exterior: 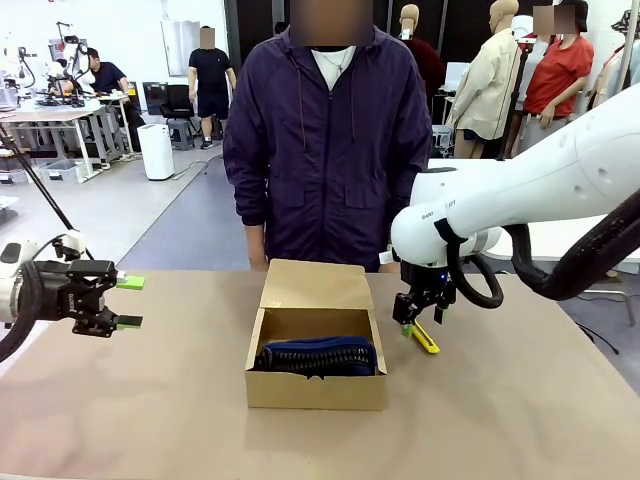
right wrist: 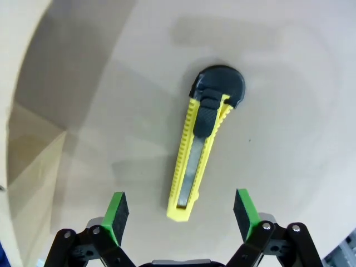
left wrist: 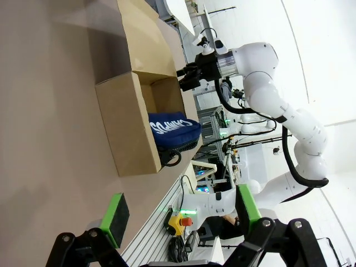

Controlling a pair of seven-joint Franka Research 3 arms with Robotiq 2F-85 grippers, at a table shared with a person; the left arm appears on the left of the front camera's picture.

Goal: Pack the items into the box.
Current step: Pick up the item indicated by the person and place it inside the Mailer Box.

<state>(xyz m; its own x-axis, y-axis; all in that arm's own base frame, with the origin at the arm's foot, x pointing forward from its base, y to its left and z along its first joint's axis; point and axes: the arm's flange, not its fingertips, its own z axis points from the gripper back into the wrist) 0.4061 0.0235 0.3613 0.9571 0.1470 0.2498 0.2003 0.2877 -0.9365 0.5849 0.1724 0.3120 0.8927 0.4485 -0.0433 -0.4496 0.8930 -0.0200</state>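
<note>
The brown cardboard box [exterior: 315, 385] stands open at the table's middle, its flap lid tilted back toward the person. Inside it lies the navy blue zip pouch [exterior: 318, 355], also seen as the pouch [left wrist: 172, 129] in the box [left wrist: 125, 130] in the left wrist view. A yellow-and-black utility knife [right wrist: 201, 144] lies flat on the table right of the box, partly showing as the knife [exterior: 426, 340] in the front view. My right gripper [right wrist: 181, 214] hangs open just above it, jaws straddling the knife's lower end. My left gripper [exterior: 128, 302] hovers open at the far left, holding nothing.
A person in a dark purple jacket [exterior: 325, 140] stands at the far side, right behind the box. The right arm [left wrist: 267, 89] reaches down beside the box's far end. Bare tabletop [exterior: 130, 400] spreads left of and in front of the box.
</note>
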